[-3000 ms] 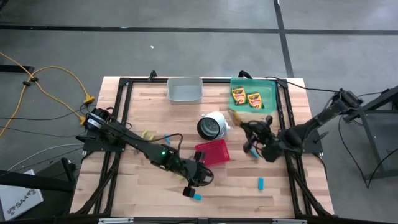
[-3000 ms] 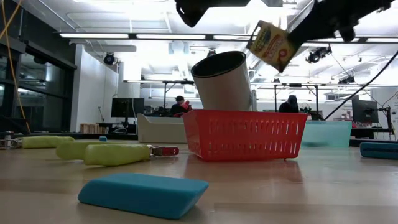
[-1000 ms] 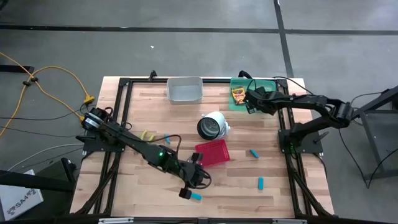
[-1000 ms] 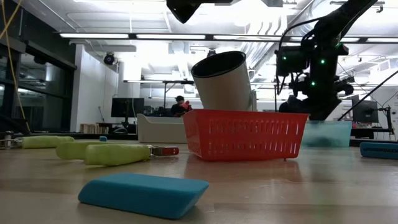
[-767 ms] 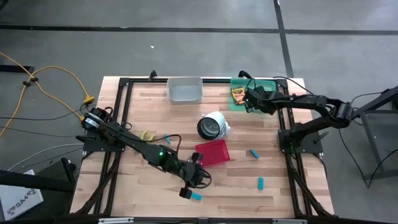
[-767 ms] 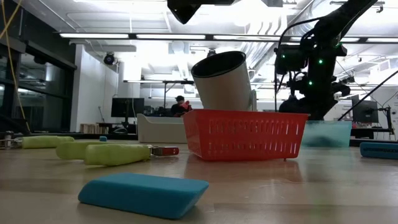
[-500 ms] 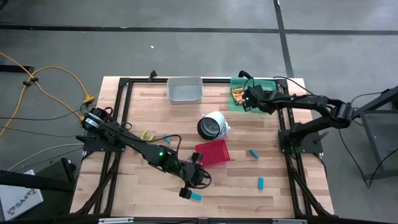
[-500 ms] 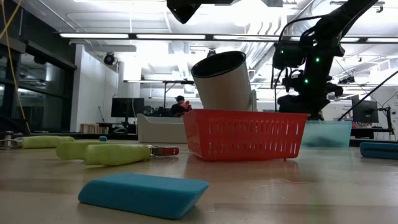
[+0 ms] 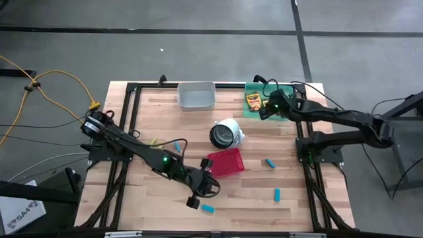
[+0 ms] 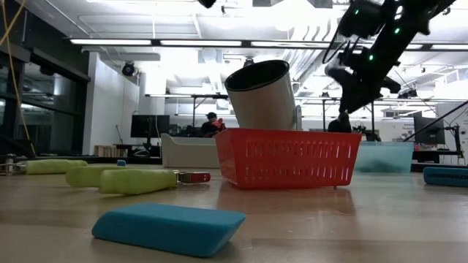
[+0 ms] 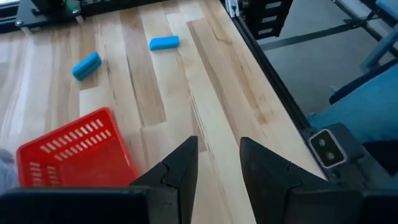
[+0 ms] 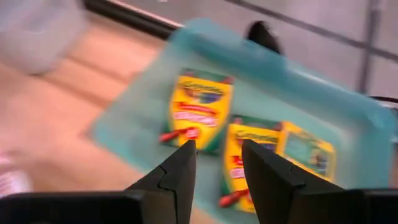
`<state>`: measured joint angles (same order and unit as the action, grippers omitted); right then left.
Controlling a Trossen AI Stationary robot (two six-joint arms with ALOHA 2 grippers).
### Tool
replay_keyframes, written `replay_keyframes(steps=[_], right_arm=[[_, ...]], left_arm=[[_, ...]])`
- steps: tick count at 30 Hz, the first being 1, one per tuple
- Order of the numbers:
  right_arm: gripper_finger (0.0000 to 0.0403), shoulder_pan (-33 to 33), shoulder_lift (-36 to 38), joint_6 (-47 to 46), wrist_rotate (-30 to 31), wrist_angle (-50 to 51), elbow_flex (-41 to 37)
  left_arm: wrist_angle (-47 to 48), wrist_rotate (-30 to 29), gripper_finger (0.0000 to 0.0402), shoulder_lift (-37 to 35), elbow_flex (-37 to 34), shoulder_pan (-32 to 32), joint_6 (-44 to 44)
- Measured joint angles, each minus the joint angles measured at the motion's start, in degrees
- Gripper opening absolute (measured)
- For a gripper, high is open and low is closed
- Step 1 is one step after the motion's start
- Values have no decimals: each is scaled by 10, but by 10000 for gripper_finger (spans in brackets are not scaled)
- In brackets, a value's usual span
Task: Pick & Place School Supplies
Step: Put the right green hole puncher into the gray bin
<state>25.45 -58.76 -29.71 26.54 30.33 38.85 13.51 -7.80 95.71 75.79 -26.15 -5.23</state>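
Three yellow-and-green crayon boxes [image 12: 199,111], [image 12: 244,163], [image 12: 305,149] lie flat in the green tray [image 12: 140,121] at the table's far right. My right gripper [image 9: 263,114] hangs open above the tray's near edge, holding nothing. My left gripper [image 9: 192,202] is open near the table's front, just left of a light-blue block [image 9: 207,208] lying on the wood. Other blue blocks [image 9: 269,162], [image 9: 277,194], [image 9: 177,147] lie loose on the table. A yellow-green plier-like tool [image 10: 135,180] rests flat at the left, another [image 10: 44,166] behind it.
A red basket [image 9: 226,160] stands mid-table, with a white cylinder [image 9: 226,133] on its side just beyond it. A grey bin [image 9: 196,95] sits at the far edge. Black frame rails run along the table's sides. People sit in the room beyond the table.
My right gripper has come down over the green tray and tipped less steeply, and opened. My left gripper has lifted a little and drifted toward the table's left edge, away from the blue block.
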Motion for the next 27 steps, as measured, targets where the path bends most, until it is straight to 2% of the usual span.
replay_keyframes(steps=[6, 12, 20, 24, 27], right_arm=[[122, -35, 29, 2, -89, 0, 0], [122, -80, 30, 45, -200, 3, 0], [122, -153, 34, 55, -278, 1, 0], [122, -210, 34, 36, -313, -9, 0], [122, -264, 34, 21, -318, -34, 0]], left_arm=[[48, 0, 112, -18, 0, 0, -9], [65, 4, 112, -20, 0, -11, -2], [92, 5, 112, -22, 0, -33, 7], [120, 5, 112, -22, 0, -46, 12], [157, 5, 112, -22, 0, -56, -1]])
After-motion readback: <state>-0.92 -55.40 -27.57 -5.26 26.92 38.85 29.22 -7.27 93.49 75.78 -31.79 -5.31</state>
